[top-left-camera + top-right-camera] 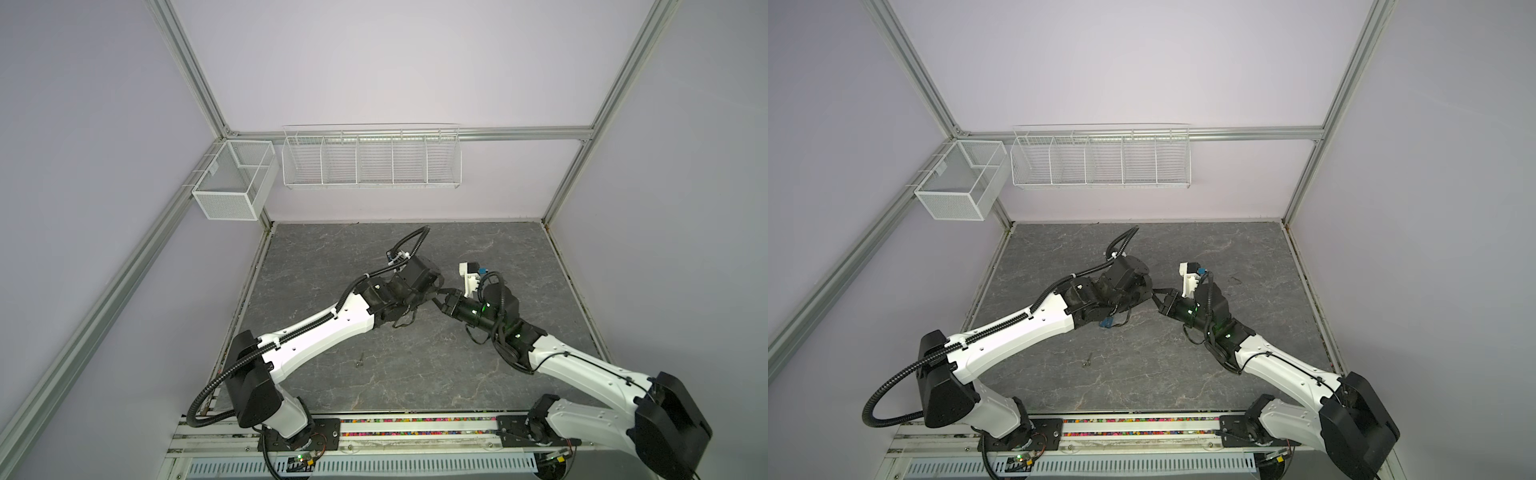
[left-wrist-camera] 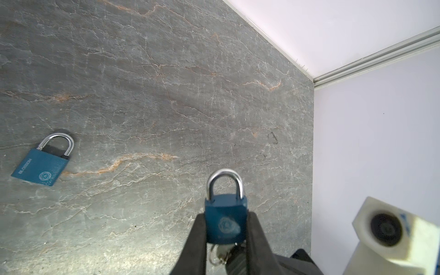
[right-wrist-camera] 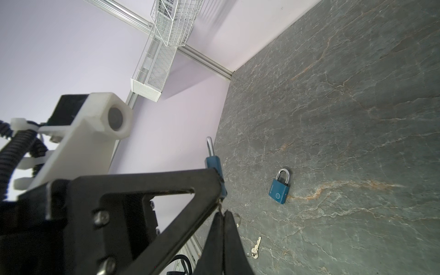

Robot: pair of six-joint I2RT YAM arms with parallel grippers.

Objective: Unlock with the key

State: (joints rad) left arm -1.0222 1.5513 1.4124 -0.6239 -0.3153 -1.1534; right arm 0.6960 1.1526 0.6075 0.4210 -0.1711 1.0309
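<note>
My left gripper [image 2: 226, 220] is shut on a blue padlock [image 2: 225, 221], one finger on each side of its body, held above the table. Both legs of the silver shackle [image 2: 225, 183] sit in the body. A key [image 2: 220, 253] with a small ring sticks out of the padlock's underside. My right gripper [image 3: 222, 214] is shut on that key, fingertips pressed together just below the padlock [image 3: 215, 166], which shows edge-on here. In both top views the left gripper [image 1: 439, 291] [image 1: 1158, 292] and right gripper [image 1: 439, 301] [image 1: 1159, 304] meet at mid-table.
A second blue padlock [image 2: 42, 166] [image 3: 280, 188] [image 1: 1106, 322] lies flat on the grey stone table [image 1: 415, 374]. A loose key [image 3: 256, 247] [image 1: 360, 360] [image 1: 1088, 361] lies nearer the front. One white wire basket hangs on the back wall, another on the left wall.
</note>
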